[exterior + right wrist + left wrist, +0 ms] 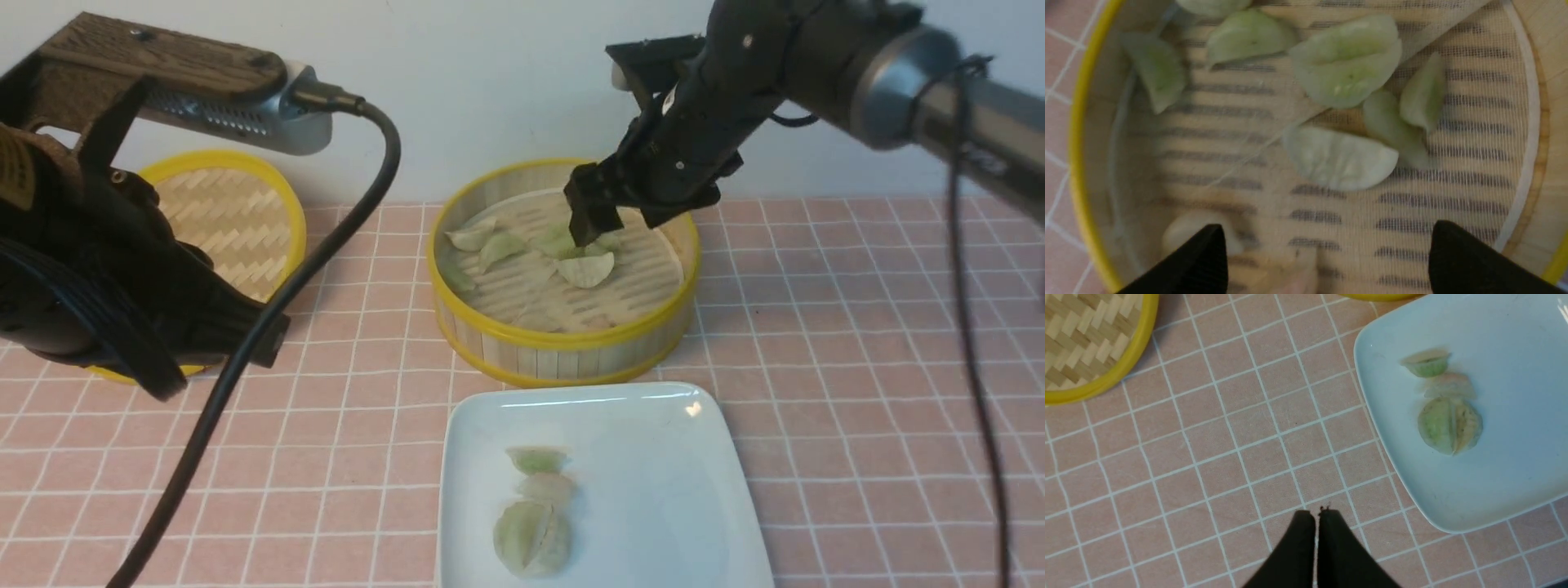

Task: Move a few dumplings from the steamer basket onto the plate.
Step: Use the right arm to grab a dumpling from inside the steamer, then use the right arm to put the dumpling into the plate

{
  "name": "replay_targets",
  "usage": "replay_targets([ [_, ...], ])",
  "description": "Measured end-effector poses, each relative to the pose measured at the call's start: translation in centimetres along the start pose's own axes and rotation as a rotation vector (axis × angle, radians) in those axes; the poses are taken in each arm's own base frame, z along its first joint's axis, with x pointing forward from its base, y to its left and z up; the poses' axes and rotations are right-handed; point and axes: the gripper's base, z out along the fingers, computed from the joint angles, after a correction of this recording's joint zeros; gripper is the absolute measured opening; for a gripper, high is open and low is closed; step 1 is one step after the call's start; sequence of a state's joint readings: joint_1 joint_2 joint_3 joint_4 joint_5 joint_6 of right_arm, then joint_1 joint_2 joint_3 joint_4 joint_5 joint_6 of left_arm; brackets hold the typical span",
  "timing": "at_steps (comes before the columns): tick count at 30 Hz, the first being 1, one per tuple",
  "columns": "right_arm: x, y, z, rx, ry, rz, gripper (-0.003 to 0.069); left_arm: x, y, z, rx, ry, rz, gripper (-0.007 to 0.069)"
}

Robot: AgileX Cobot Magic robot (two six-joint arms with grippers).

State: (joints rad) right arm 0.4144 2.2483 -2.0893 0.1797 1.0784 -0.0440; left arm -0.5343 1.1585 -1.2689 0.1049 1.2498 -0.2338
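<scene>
Bamboo, ceramic, mesh, matt black.
Basket (563, 355) had a bamboo-slat wall and smooth yellow rims, with a fine mesh liner (1453, 179). Lid (229, 220) was woven bamboo. Plate (669, 490) was glossy white ceramic. Dumplings (586, 268) looked soft and translucent. Table cover (816, 327) was matt pink. Right gripper (1327, 228) tips were matt black, ribbed.

Pale green dumplings (585, 268), yellow-rimmed steamer basket (563, 339), white plate (653, 490).

Pink-tiled counter (816, 327). At the far centre, a round steamer basket (563, 347) holds several pale dumplings (586, 268), and the right arm (702, 106) reaches down into it. Nearer, a white square plate (653, 490) carries four more dumplings, two of them side by side. A woven lid (229, 212) sits far left, partly behind the left arm (98, 269).
</scene>
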Motion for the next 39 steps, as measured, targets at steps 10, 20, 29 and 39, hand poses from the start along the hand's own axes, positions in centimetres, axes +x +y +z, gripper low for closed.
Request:
replay_targets([
  [10,-0.3,-0.9,8.0,-0.017,0.028,0.016,0.0580,0.0,0.0,0.0,0.000,0.001,0.000,-0.0006],
  [20,0.0,-0.8,8.0,-0.031,0.076,0.022,0.0248,0.0,0.0,0.0,-0.001,0.002,0.000,-0.0006],
  [29,-0.8,-0.1,3.2,-0.028,0.089,-0.005,0.0214,0.0,0.0,0.0,-0.001,0.002,0.000,-0.0006],
  [39,0.7,1.7,-7.5,-0.042,0.041,-0.015,0.0214,0.0,0.0,0.0,-0.001,0.003,0.000,-0.0006],
])
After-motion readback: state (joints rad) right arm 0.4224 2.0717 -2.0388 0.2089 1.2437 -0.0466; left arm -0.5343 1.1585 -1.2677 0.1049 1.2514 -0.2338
